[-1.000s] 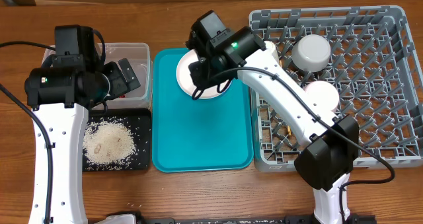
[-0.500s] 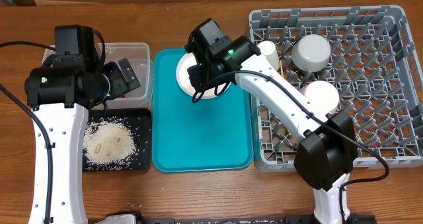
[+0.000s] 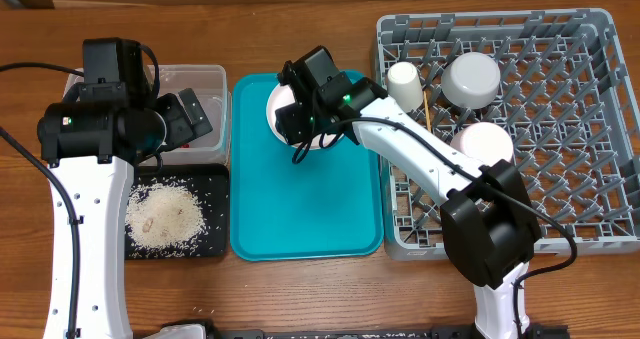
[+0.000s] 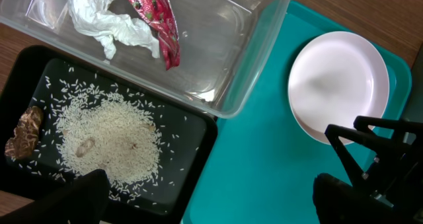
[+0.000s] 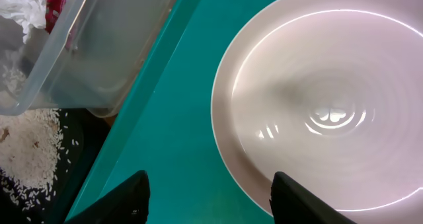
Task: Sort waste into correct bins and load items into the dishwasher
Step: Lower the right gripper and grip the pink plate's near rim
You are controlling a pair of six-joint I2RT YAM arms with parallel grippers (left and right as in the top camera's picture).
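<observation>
The pale-pink plate [image 3: 282, 107] lies at the back of the teal tray [image 3: 300, 209]; it also shows in the left wrist view [image 4: 337, 85] and the right wrist view [image 5: 324, 98]. My right gripper [image 3: 298, 139] is open above the plate's near-left rim [image 5: 208, 197]. My left gripper [image 4: 208, 204] is open and empty, held over the clear tub [image 3: 205, 79], which holds the white tissue [image 4: 99, 19] and red wrapper [image 4: 158, 22]. Rice with brown bits [image 3: 165, 217] lies in the black tray [image 3: 215, 244]. Two bowls [image 3: 472, 77] [image 3: 484, 139], the white cup [image 3: 404, 83] and chopsticks [image 3: 428, 107] are in the grey rack [image 3: 600, 109].
The teal tray's front half is bare. A few rice grains [image 3: 200, 312] lie on the wooden table in front of the black tray. The rack fills the right side of the table.
My right gripper has moved left and toward the front, down over the plate's near-left rim. The left arm has not moved.
</observation>
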